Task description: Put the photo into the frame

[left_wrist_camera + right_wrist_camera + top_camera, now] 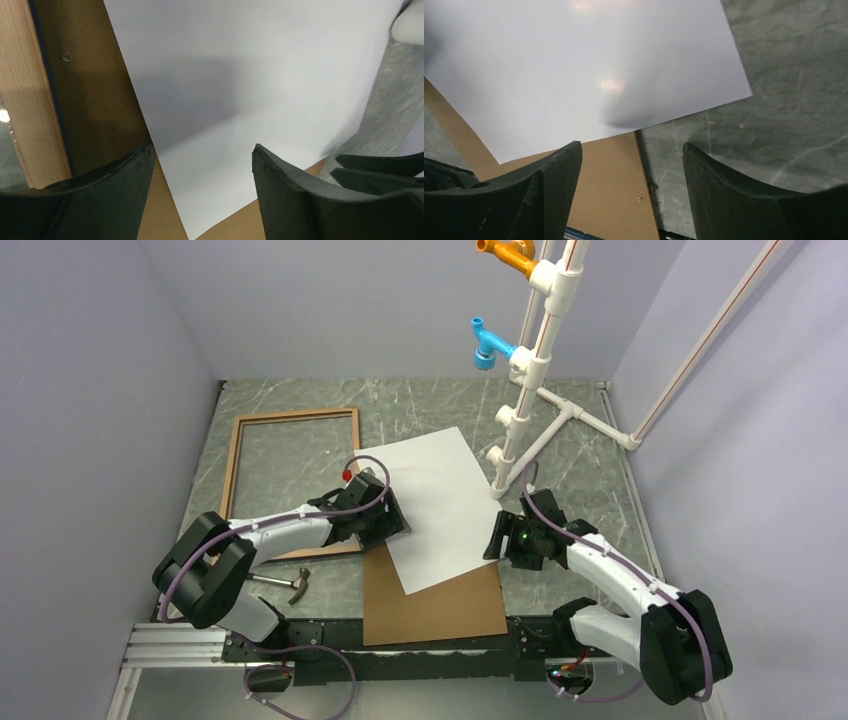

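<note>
While photo lies face down, print hidden, left tool covers frame corner, spread empty like right tool

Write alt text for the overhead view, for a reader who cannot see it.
The photo, white side up, lies tilted between the open left gripper and right gripper, partly covering a brown board. The wooden frame lies left of it.

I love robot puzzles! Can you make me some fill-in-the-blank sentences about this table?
The photo lies with its ___ side up.
It partly covers the ___ backing board.
The frame lies to the photo's ___.
The left gripper and right gripper are both ___.
Missing words: white; brown; left; open.
</note>
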